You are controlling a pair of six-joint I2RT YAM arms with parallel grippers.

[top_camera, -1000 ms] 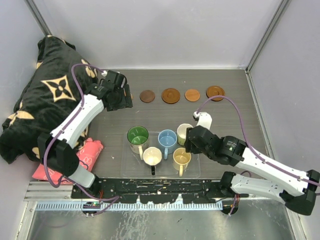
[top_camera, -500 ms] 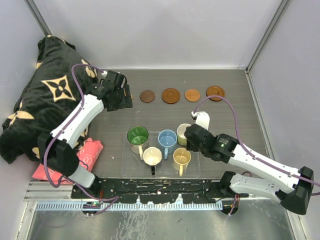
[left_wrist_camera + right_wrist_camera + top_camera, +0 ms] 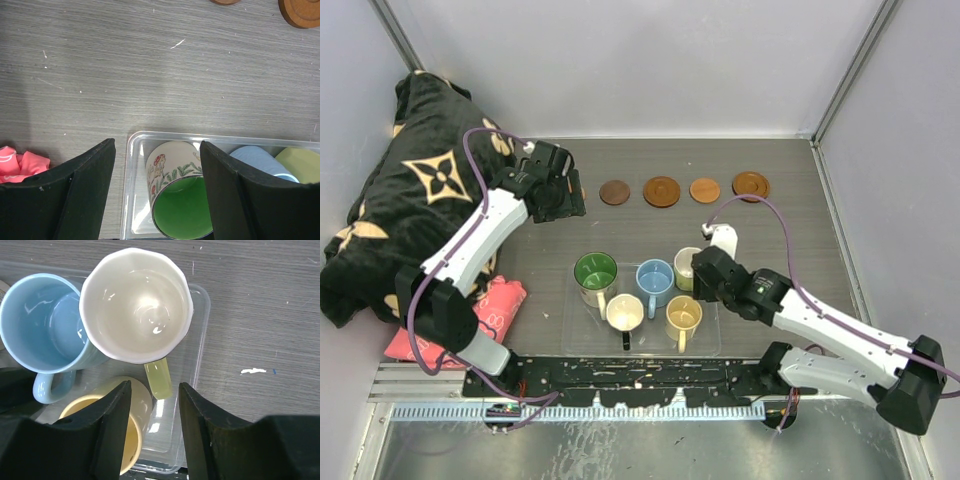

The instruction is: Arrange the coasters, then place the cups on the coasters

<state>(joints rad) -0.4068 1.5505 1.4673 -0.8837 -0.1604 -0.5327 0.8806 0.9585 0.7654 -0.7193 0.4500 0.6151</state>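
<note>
Several brown coasters lie in a row at the back: (image 3: 614, 192), (image 3: 661, 191), (image 3: 705, 190), (image 3: 751, 185). The cups stand in a clear tray (image 3: 642, 349): green-inside (image 3: 595, 271), light blue (image 3: 654, 276), cream-white (image 3: 685, 262), white-inside (image 3: 625, 312), yellow (image 3: 683, 316). My left gripper (image 3: 567, 196) hovers left of the coasters, open and empty (image 3: 156, 146), with the green-inside cup (image 3: 177, 200) seen below it. My right gripper (image 3: 703, 272) is open (image 3: 155, 387). Its fingers straddle the pale handle (image 3: 159, 377) of the cream-white cup (image 3: 135, 302), with gaps on both sides.
A black cloth with gold pattern (image 3: 400, 190) is heaped at the left wall, and a pink cloth (image 3: 495, 310) lies beside the tray. Grey walls close in the back and right sides. Two coasters (image 3: 300, 10) show at the top of the left wrist view.
My right arm has shifted a little left and forward, bringing its fingers around the cream-white cup's handle. The left arm has not moved.
</note>
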